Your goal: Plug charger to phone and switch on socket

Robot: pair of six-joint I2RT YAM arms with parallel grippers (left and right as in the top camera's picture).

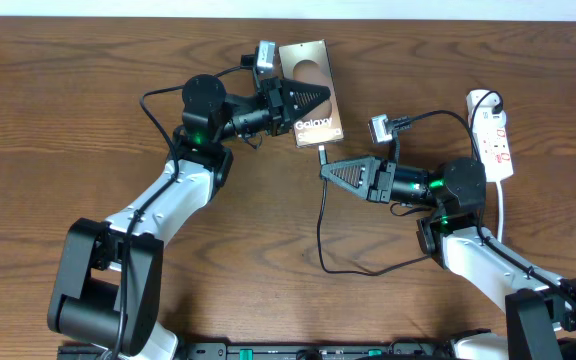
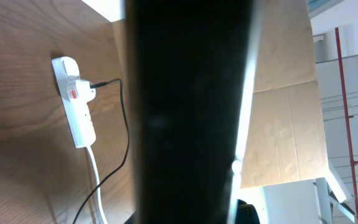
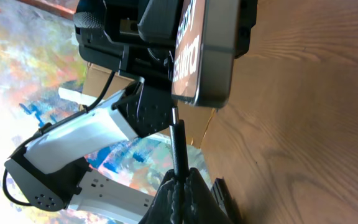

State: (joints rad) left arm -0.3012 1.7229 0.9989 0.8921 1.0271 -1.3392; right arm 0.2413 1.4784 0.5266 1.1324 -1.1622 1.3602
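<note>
While left gripper (image 1: 306, 100) clamps phone (image 1: 313, 62) at far centre, right gripper (image 1: 330, 171) pinches charger (image 1: 320, 230) shut just behind its tip. Tip sits at phone's near edge; whether seated, cannot tell. Step in hand: plugging in, judged unfinished. Next: line tip with port, push far. Then socket (image 1: 495, 135), far right, needs switching on.

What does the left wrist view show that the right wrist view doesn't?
Only the left wrist: the socket on the table, the charger plugged into its end, white cord trailing off. Only the right wrist: the right gripper shut on the charger, its tip at the phone edge; whether it's seated is unclear. Both: table and charger cable; the dark slab filling the left wrist view is probably the phone.
</note>
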